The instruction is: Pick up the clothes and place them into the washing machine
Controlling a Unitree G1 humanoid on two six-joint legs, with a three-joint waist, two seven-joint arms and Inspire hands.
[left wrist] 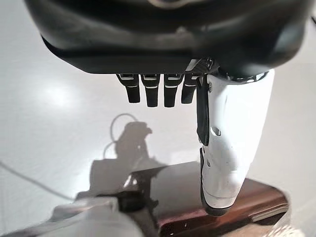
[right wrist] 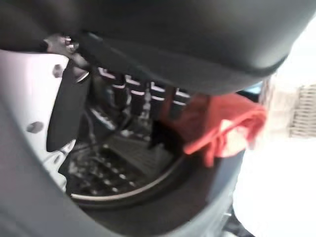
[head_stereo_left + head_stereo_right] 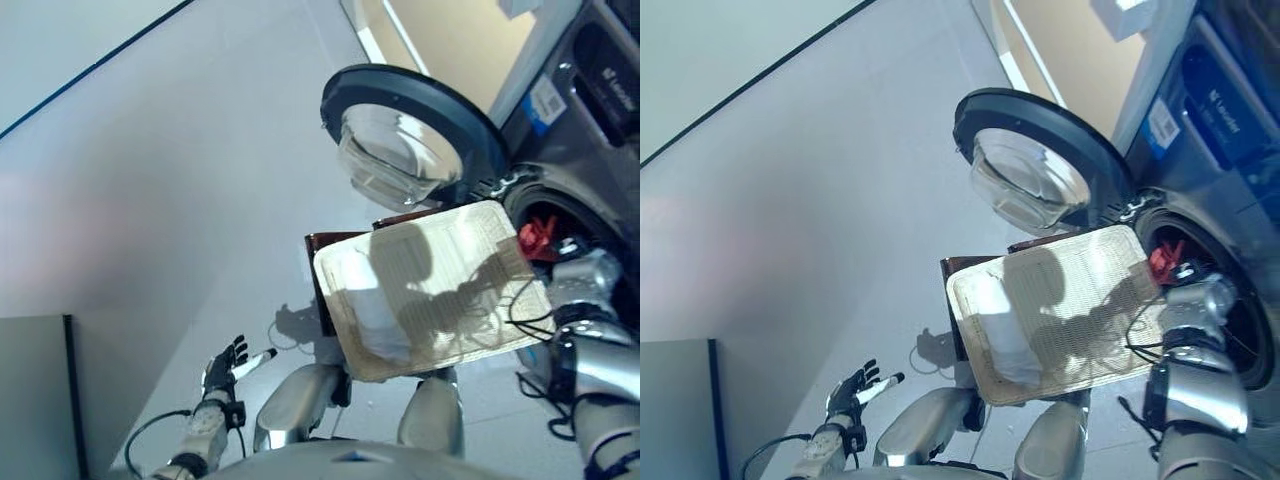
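**A laundry corner**

A dark front-loading washing machine [image 3: 590, 130] stands with its round glass door [image 3: 405, 140] swung open, a woven laundry basket [image 3: 440, 285] before it on a plain pale floor [image 3: 180, 180], beside a beige wall [image 3: 460, 40].

The washing machine [image 3: 590, 150] has a dark grey casing that looks like smooth painted metal with a soft sheen. Its open door [image 3: 410, 130] pairs a matt black plastic ring with a clear, glossy glass bowl. The basket [image 3: 440, 290] is pale woven wicker, rough and ribbed, and the white cloth [image 3: 375, 310] inside it looks soft and matt. Beneath it a dark brown stand [image 1: 217, 202] shows a polished, reflective face, perhaps lacquered wood. The red garment [image 2: 222, 128] at the drum mouth is limp, matt fabric. The floor [image 3: 180, 180] is smooth, pale and faintly glossy.
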